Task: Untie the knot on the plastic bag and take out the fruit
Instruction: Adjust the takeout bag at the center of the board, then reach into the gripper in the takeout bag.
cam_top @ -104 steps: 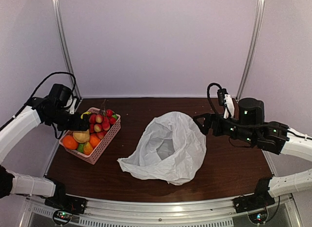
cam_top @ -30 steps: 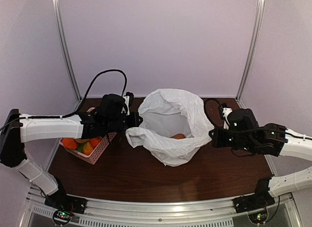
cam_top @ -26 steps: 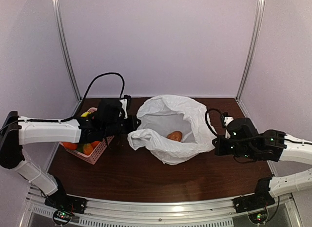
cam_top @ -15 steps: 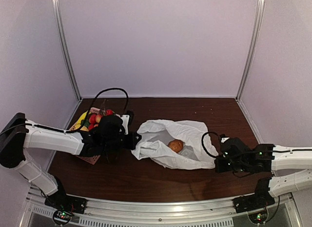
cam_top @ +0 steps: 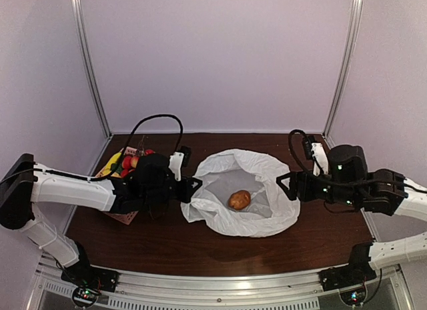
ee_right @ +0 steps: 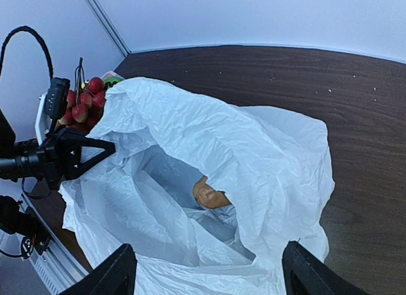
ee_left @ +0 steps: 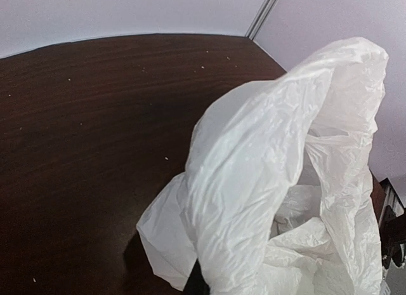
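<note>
The white plastic bag lies in the middle of the table with its mouth gaping open. A brown-orange fruit rests inside it, and it also shows through the opening in the right wrist view as the fruit. My left gripper is shut on the bag's left edge. In the left wrist view the bag covers nearly all of that gripper. My right gripper stands open just off the bag's right rim, its fingers spread wide over the bag with nothing held. The knot is out of view.
A pink basket filled with several fruits stands at the left, partly behind my left arm. Vertical frame posts rise at the back corners. Dark wooden tabletop lies in front of the bag.
My right gripper has opened, let go of the bag's right edge and drawn back and up. The bag has settled wider. My left gripper still holds its edge.
</note>
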Controlling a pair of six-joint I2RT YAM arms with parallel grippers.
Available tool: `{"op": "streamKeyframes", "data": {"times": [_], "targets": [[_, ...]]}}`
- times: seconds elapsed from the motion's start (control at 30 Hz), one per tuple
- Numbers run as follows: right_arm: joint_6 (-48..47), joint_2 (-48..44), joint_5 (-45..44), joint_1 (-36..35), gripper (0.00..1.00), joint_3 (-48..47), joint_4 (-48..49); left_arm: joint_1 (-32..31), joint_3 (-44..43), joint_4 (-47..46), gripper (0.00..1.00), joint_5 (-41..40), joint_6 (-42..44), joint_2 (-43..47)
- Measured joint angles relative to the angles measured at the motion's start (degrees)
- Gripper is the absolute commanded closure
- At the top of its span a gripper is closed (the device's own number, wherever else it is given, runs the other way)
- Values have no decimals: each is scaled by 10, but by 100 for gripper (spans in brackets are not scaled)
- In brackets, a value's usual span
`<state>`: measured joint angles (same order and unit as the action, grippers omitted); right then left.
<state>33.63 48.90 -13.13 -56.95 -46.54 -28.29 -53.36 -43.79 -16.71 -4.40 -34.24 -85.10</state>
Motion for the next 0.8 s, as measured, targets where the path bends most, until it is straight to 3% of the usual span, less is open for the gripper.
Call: {"op": "streamKeyframes", "data": {"times": [0.17,0.33,0.6,0.8], "targets": [[-42,57,12,-14,33,-36,26,0,0,2,100,2,3,-2],[-62,163,30,-19,37,-65,54,0,0,3,100,2,5,-3],[-51,302,52,-22,35,-91,96,0,-6,9,100,2,12,-8],[-36,405,42,-6,25,-141,99,0,-7,14,100,2,16,-8]]}}
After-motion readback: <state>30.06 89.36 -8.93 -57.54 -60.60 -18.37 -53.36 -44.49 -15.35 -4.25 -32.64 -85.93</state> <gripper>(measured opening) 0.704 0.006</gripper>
